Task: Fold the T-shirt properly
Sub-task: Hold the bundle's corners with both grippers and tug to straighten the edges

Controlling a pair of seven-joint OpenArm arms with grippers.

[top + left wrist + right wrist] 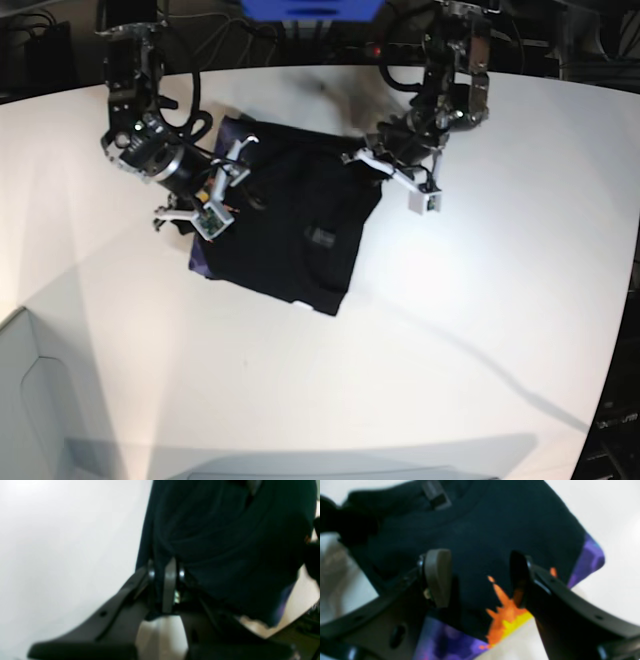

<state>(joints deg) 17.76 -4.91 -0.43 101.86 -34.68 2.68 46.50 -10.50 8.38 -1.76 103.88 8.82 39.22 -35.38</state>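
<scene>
Left wrist view, blurred, shows left end effector [166, 580] pinching the T-shirt [225, 542]; right end effector [480, 577] gapes.

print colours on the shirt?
Orange, yellow and purple print on the black shirt; clearest in the right wrist view.

I'm seeing my right gripper [480, 577] spreading its jaws wide over the shirt [480, 527], its orange-purple print [506, 613] showing between them.
</scene>
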